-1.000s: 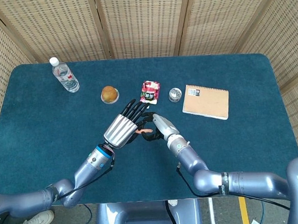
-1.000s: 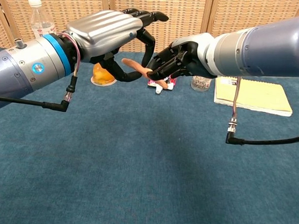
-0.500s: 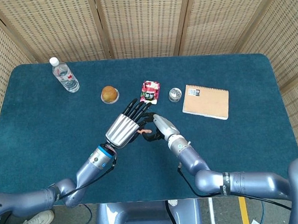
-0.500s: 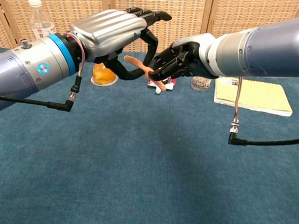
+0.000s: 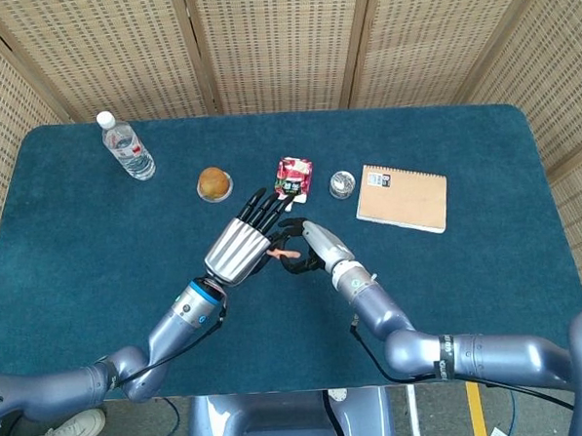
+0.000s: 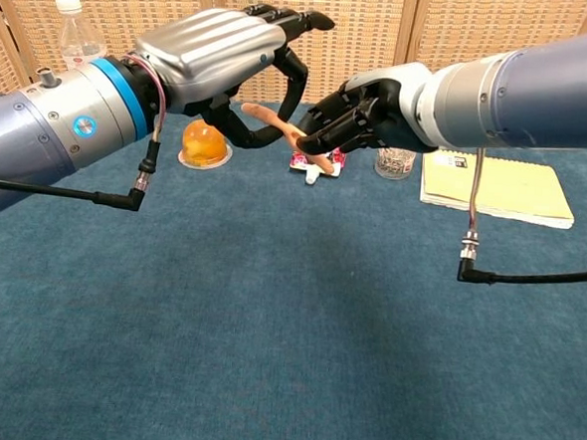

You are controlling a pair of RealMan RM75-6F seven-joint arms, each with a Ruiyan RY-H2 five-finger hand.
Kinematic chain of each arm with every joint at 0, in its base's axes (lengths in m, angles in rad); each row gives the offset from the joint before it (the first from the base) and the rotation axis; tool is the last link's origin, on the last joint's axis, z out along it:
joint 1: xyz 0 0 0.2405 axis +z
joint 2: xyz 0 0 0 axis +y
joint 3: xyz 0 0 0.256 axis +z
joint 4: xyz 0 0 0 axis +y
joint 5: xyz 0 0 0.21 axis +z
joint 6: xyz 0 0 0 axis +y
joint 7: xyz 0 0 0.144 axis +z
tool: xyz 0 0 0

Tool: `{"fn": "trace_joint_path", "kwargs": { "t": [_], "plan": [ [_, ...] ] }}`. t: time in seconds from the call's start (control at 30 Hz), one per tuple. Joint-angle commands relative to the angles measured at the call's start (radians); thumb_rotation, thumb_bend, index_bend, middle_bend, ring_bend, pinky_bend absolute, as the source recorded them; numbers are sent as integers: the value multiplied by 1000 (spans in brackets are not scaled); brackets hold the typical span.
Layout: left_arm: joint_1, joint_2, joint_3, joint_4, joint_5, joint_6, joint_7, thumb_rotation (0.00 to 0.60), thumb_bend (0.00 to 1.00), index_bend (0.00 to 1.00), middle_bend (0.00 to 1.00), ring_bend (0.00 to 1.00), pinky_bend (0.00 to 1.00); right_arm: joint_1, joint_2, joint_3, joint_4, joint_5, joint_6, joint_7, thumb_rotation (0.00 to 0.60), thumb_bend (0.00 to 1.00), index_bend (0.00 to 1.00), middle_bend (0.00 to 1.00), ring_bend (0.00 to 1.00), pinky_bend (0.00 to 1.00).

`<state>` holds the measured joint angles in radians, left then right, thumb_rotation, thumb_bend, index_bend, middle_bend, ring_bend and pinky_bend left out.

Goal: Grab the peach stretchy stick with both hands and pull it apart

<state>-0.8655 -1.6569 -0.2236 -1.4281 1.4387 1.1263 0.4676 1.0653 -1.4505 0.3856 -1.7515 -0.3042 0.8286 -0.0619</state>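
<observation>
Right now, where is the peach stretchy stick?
The peach stretchy stick is up above the table's middle, between the left hand and right hand, with the red snack packet behind.

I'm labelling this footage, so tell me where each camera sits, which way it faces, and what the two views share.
Head view: high above the table, looking steeply down; both arms reach in from the bottom edge.
Chest view: lower, but still well above the table, angled down and facing forward toward the wicker screens; the forearms enter from either side.
Shared: the left robot hand, the right robot hand, the peach stick between them, the bottle and the notebook.
</observation>
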Motion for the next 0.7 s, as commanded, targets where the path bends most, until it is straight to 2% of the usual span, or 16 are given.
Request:
{"fn": "trace_joint_path", "kwargs": {
  "t": [0.03,0.7],
  "plan": [
    [2,4,-2,-4,-1,5,-3,600,528,775,0,0,0,-4,3,-3,3,-1,-1,4,600,629,664,240,0,35],
    [44,113,-37,-46,-22,67,-55,600,543,783,0,0,0,-64,55,-12,0,-37,-8,55,600,631,673,246,0,35]
  ]
}}
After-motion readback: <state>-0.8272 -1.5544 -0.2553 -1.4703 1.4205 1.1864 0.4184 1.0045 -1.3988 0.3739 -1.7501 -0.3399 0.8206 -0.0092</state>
